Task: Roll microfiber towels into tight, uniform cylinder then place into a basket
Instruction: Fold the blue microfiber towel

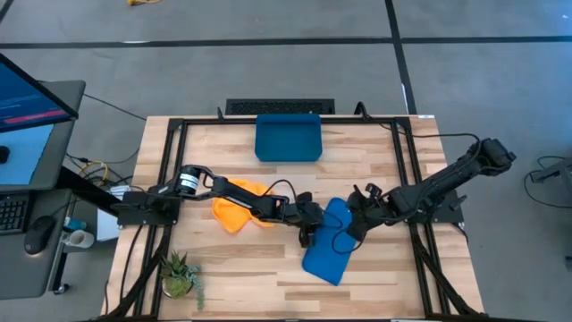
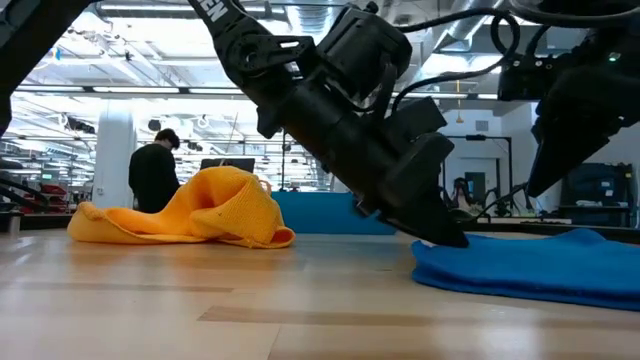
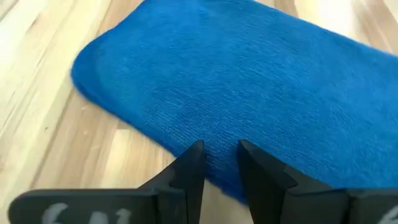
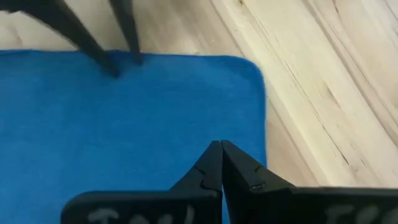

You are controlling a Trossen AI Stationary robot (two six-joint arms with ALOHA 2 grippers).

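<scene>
My left gripper (image 3: pixel 221 163) is down at the near edge of the blue towel (image 3: pixel 249 81), fingers parted by a narrow gap with their tips at the cloth's edge; whether any cloth is nipped between them I cannot tell. My right gripper (image 4: pixel 221 155) sits on the opposite side of the same towel, fingers clenched tip to tip over the cloth, close to one rounded corner; whether a fold is caught between them I cannot tell either. Between my two sets of fingers the towel lies flat, folded into a long strip but not rolled, so I judge the first roll has barely begun. Beyond my left fingers, back along that arm, the yellow towel (image 1: pixel 239 207) is a crumpled heap, untouched. Farthest off, at the table's back edge, the basket (image 1: pixel 288 137) stands with nothing in it. Both rolls and both placings remain, and the yellow one needs flattening first
</scene>
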